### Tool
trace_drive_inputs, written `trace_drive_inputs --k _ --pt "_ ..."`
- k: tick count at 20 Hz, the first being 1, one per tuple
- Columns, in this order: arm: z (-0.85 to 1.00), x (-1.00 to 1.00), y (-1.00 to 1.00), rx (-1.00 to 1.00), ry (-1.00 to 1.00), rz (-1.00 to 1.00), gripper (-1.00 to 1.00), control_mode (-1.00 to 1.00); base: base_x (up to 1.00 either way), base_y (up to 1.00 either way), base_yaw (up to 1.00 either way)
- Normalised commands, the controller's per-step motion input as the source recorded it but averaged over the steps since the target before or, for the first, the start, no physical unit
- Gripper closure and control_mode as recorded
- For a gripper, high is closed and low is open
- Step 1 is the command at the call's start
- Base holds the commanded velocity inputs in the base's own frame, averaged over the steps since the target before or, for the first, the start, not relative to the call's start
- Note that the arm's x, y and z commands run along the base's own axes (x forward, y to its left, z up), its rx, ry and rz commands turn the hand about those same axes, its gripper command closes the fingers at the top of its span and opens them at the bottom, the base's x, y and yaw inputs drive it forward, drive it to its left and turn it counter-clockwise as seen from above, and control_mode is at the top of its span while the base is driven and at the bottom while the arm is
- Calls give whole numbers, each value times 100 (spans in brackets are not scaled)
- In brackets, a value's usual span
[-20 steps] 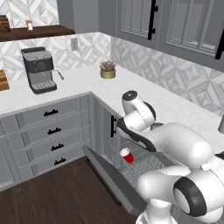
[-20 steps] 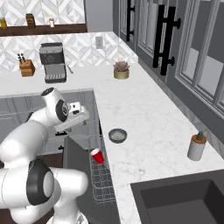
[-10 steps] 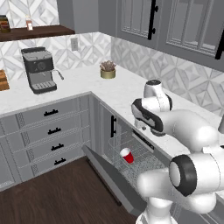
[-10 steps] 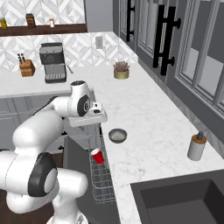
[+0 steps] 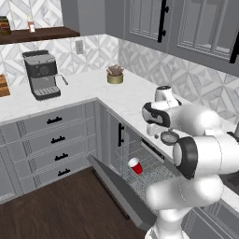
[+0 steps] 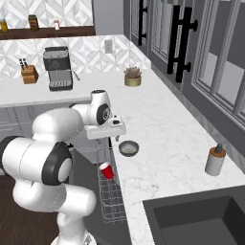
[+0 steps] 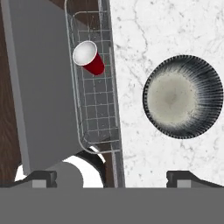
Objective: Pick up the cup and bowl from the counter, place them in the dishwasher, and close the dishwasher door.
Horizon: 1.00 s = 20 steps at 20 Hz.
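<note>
Swinging from the dishwasher (image 5: 140, 172) toward the counter (image 6: 162, 139), the gripper (image 7: 113, 177) now hangs spread and empty above the counter's edge beside the bowl (image 7: 181, 96), at two o'clock in hand view. The cup (image 7: 89, 57) already lies in the rack, so the bowl's pickup comes next.

no readable text, labels, brands or numbers on anything

The cup (image 7: 89, 58) is red outside with a white inside and rim. The bowl (image 7: 183, 96) has a pale speckled grey centre ringed by dark radial streaks. The counter (image 7: 144, 35) is white marble with faint grey veins. The dishwasher's wire rack (image 7: 97, 105) is grey, and the door (image 7: 43, 83) flat grey. The floor (image 5: 56, 205) is dark brown wood.
</note>
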Motion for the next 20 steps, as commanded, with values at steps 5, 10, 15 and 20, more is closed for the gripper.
trace_drive_inputs --k 5,10,15,20 --pt "-31 43 -19 0 0 0 -100 -100 0 0 0" --pt "-50 41 -18 0 0 0 -100 -100 0 0 0" --pt "-38 42 -4 2 -3 0 -100 -100 0 0 0" --pt "-38 18 -26 1 0 0 -100 -100 0 0 0"
